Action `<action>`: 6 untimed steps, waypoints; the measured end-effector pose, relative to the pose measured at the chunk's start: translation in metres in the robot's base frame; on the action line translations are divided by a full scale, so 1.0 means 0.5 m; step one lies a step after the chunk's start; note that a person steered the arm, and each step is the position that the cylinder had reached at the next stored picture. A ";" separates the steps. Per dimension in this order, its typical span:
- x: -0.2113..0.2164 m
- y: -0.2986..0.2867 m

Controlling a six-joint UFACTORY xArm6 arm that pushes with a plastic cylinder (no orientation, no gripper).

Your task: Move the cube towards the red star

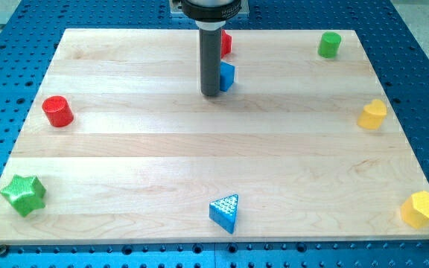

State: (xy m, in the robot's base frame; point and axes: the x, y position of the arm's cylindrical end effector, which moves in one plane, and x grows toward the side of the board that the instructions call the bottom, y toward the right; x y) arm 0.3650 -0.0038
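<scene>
The blue cube (227,76) sits near the view's top centre, partly hidden behind my rod. A red block (226,43), likely the red star, is just above it near the board's top edge, mostly hidden by the rod. My tip (211,93) rests on the board just left of and slightly below the blue cube, touching or nearly touching its left side.
A red cylinder (57,112) is at the left. A green star (24,195) is at the bottom left. A blue triangle (225,212) is at the bottom centre. A green cylinder (329,45) is top right. Two yellow blocks (372,115) (421,209) are at the right edge.
</scene>
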 end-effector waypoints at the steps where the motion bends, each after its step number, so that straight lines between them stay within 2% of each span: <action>1: 0.031 0.020; 3: 0.030 0.033; 6: -0.048 0.034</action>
